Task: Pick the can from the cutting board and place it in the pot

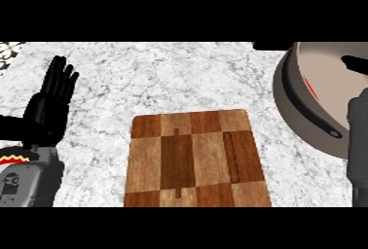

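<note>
The can shows only as a red sliver (310, 88) inside the pot (302, 114), upper right; the cutting board (194, 160) lies bare. Placing looks underway; you next release and withdraw. Right hand (354, 62) fingers: cannot tell. Left hand (52, 99) rests released, frame left

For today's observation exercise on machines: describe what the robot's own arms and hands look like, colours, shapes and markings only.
The left hand is black, with long slim fingers and a thumb. Its forearm is a grey, boxy casing bearing a small dark marking. On the right, a dark grey forearm rises along the edge; its hand shows only as a black shape, too little to describe.
</note>
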Controlling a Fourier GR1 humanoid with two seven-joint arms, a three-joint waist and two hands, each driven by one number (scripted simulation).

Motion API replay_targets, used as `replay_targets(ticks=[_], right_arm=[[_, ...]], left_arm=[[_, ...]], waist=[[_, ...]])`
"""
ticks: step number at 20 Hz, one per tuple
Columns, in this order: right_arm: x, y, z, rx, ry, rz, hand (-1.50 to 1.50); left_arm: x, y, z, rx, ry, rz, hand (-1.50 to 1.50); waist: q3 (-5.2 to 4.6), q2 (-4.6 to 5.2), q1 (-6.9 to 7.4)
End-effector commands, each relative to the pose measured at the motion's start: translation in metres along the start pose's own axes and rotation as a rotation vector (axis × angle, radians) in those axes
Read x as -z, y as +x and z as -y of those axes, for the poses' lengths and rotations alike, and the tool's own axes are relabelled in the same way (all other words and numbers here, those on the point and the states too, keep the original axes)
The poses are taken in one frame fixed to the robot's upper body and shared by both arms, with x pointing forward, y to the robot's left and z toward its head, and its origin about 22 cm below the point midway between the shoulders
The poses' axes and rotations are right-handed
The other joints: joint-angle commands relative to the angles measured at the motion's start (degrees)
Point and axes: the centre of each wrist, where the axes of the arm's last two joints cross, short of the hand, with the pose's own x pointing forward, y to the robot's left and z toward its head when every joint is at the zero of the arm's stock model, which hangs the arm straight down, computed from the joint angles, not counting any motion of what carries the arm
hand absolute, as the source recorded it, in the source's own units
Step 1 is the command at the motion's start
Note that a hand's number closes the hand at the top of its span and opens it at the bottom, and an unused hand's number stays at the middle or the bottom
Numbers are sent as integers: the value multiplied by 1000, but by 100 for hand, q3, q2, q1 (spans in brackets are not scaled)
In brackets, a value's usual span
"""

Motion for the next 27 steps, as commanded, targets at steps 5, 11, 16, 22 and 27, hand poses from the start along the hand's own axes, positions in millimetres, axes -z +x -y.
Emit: replay_targets(ticks=[5,11,16,22,27], right_arm=[[5,-38,35,183,-147,23,-150],[-6,-81,80,245,-218,17,-150],[-13,-115,124,258,-230,41,-150],[-30,-151,176,237,-254,33,-150],[-39,-154,211,246,-267,49,-150]], left_arm=[[7,3,3,8,22,0,0],[-2,4,-11,9,15,-20,0],[1,0,12,-7,13,-15,0],[-1,8,-20,-7,2,-7,0],[-3,-17,-6,-4,8,-9,0]], waist=[[140,76,-88],[139,50,-102],[140,65,-107],[139,69,-65],[136,80,-69]])
